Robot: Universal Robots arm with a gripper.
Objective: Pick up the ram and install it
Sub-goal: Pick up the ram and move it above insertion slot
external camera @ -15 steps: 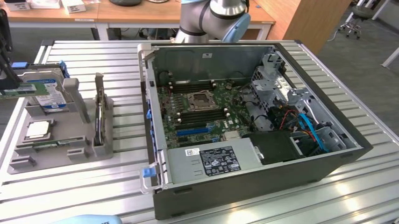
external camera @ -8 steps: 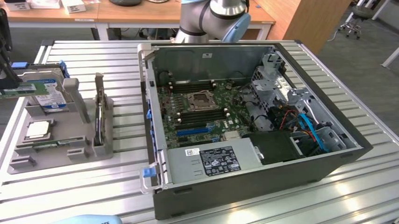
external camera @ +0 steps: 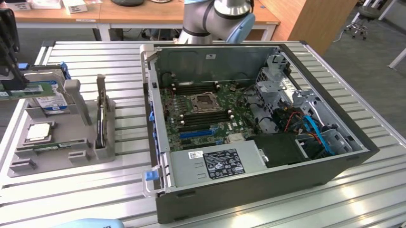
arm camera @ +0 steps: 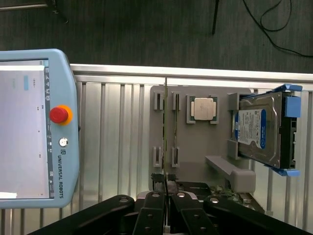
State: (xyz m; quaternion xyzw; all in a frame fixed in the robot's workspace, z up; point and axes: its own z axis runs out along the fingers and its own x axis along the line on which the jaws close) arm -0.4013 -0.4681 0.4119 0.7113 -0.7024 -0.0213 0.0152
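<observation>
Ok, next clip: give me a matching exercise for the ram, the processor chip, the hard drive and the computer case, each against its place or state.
Things:
1. ram
2. processor chip
3. hard drive
4. computer case

Places and states:
A. lies flat in the grey holder
B. side open, motherboard showing
C. gripped in the claw
D. carries a blue label

Pairs: 1-C, 2-A, 3-D, 4-B.
</observation>
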